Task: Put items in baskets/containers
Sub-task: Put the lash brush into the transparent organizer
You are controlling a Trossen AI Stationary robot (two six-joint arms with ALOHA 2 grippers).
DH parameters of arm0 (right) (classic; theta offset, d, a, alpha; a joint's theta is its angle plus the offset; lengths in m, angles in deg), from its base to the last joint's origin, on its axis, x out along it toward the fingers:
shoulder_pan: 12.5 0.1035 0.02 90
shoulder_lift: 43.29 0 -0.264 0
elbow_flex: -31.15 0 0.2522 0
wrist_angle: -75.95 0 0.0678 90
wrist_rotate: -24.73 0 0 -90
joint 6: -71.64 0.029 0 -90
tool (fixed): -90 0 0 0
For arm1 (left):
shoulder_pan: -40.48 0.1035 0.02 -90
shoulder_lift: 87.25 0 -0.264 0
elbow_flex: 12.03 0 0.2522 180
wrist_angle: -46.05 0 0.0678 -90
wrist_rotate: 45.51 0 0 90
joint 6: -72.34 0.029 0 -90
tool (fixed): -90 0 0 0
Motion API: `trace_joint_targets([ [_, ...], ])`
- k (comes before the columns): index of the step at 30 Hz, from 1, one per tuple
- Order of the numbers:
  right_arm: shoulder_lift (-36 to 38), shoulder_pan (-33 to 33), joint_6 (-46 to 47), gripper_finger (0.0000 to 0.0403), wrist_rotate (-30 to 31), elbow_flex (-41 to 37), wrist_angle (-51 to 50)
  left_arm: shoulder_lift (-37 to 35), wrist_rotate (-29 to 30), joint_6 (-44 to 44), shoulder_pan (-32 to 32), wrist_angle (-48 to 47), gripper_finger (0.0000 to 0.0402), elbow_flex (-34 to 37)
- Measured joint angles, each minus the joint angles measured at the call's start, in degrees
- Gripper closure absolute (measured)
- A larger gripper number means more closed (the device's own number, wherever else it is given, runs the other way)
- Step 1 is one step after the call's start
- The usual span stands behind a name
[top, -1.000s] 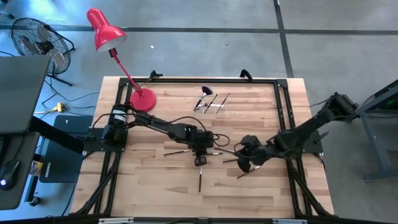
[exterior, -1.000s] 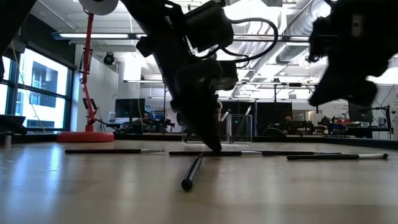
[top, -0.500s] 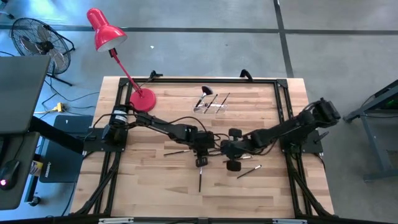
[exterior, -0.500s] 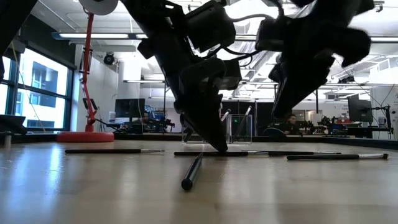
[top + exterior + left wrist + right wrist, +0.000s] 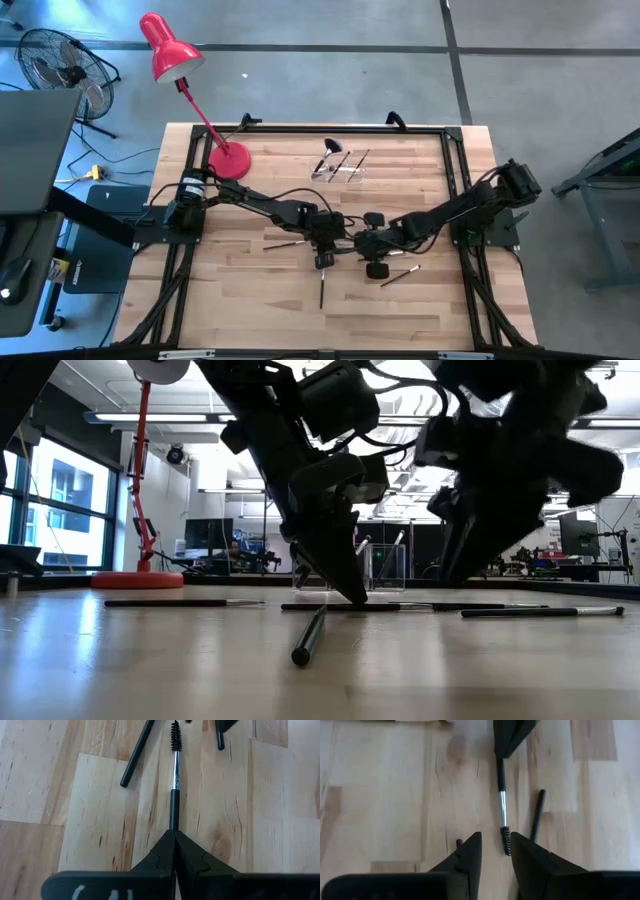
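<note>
The clear plastic holder [image 5: 338, 163] at the far side of the table is hard to make out against the wood; only the brushes in it, one with a dark fan head, mark it from above. In the low view the arms leave most of the table's middle in view. The left gripper [image 5: 174, 836] is clamped shut on the handle end of a spoolie brush [image 5: 173, 775] lying flat mid-table, its bristle tip pointing at the right gripper [image 5: 495, 842]. That gripper's fingers [image 5: 471, 851] stand partly apart, straddling the bristle tip without holding it. A second ago the right arm hung farther right with fingers shut; it has since swung in and spread them.
</note>
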Motion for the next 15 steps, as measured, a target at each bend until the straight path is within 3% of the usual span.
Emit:
trace_joint_targets([
  [5,0.0,0.0,0.0,0.03,1.2,-3.7,7.5,0.0,-0.3,0.0,0.0,0.0,0.0401,0.0],
  [15,-0.4,-0.1,-1.6,0.0316,2.6,-6.6,10.2,0.0,-0.5,0.0,0.0,0.3,0.0401,0.0],
])
